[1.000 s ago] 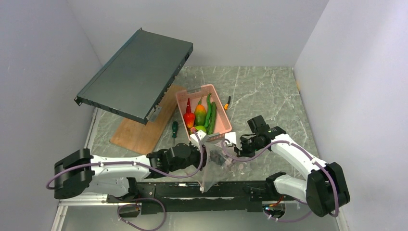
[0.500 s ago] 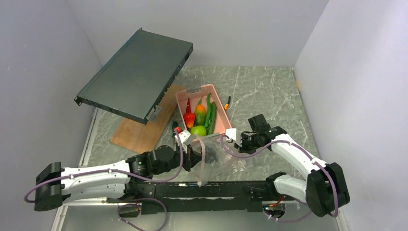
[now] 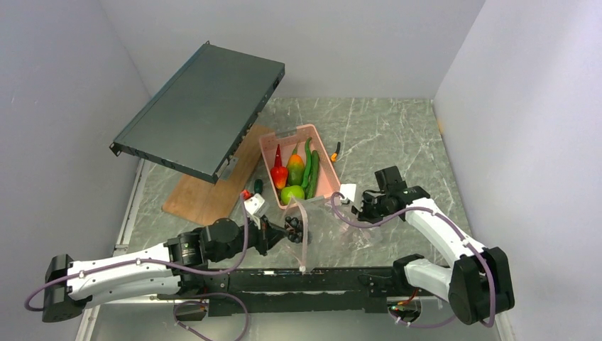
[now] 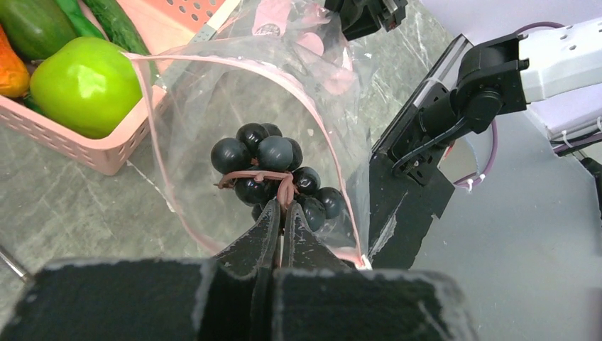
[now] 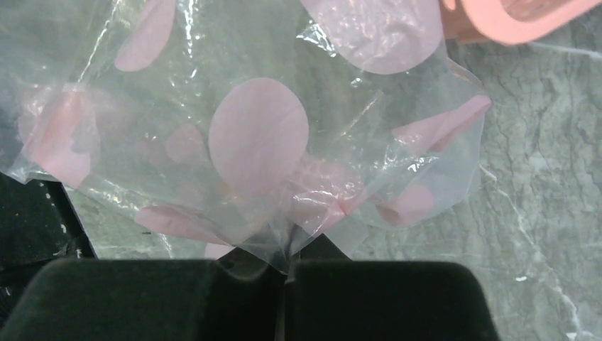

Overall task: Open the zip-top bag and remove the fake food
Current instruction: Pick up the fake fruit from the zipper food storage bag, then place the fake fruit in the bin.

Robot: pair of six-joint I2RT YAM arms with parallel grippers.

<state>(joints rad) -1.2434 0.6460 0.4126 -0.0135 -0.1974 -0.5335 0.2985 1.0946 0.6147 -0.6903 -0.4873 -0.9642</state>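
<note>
Low in the left wrist view, the left gripper (image 4: 280, 210) is pinched tight on the dark plastic grape bunch (image 4: 264, 158). The bunch sits just ahead of its tips, ringed by the pink zip rim of the clear floppy zip-top bag (image 4: 213, 99). Beyond, the right gripper (image 5: 287, 260) clamps the bag's far edge, so the bag stretches away from the left gripper. Farther, upper left, the pink perforated basket (image 4: 71, 145) holds a lime-green plastic apple (image 4: 84, 84).

The left arm (image 3: 128, 264) lies low along the counter's near edge, its forearm reaching toward the middle, jaws closed tight on the grape bunch (image 4: 273, 174). The right arm (image 3: 440, 226) bends in from the right edge, jaws pinched on the zip-top bag (image 5: 259, 135).
</note>
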